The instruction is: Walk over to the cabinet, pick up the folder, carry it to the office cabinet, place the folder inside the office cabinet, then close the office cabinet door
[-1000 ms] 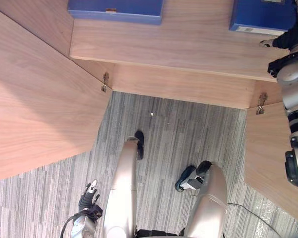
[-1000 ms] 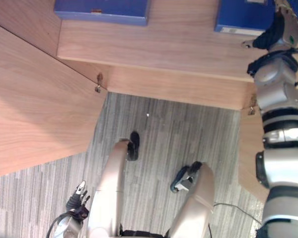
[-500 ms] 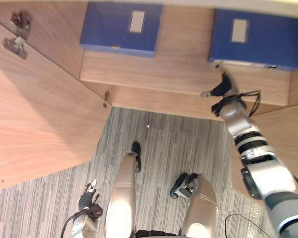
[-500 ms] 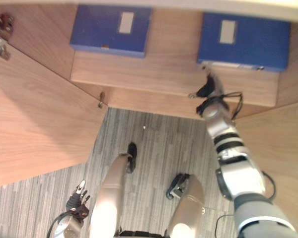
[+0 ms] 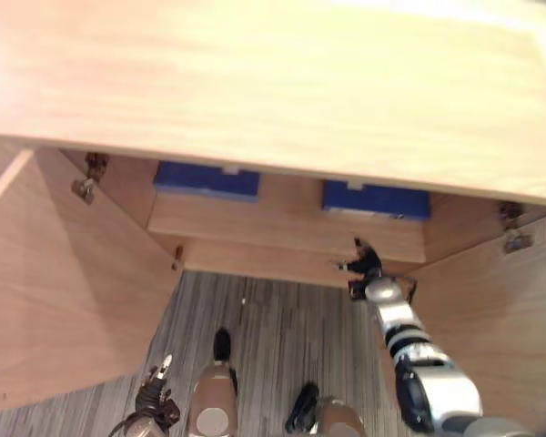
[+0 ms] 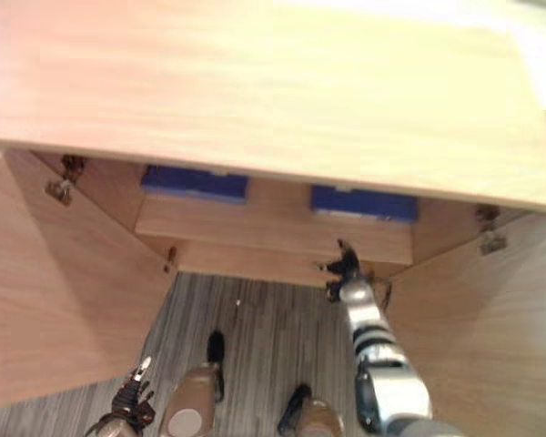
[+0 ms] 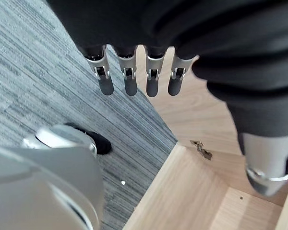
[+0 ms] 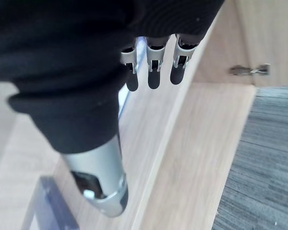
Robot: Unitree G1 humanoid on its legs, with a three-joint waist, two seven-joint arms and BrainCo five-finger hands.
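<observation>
Lying on the cabinet shelf — two blue folders (right hand nearby: slack, empty).

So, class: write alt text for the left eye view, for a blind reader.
The robot's open right hand reaches toward the shelf edge of an open wooden cabinet, near the right blue folder; another blue folder lies further left. The left hand hangs low over carpet.

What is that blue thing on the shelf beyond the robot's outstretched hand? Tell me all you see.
A blue folder, flat and boxy, lies on the wooden shelf inside the open cabinet, partly hidden under its top. A second blue folder lies apart on its left. The right hand, fingers straight, is stretched toward it, apparently not touching.
</observation>
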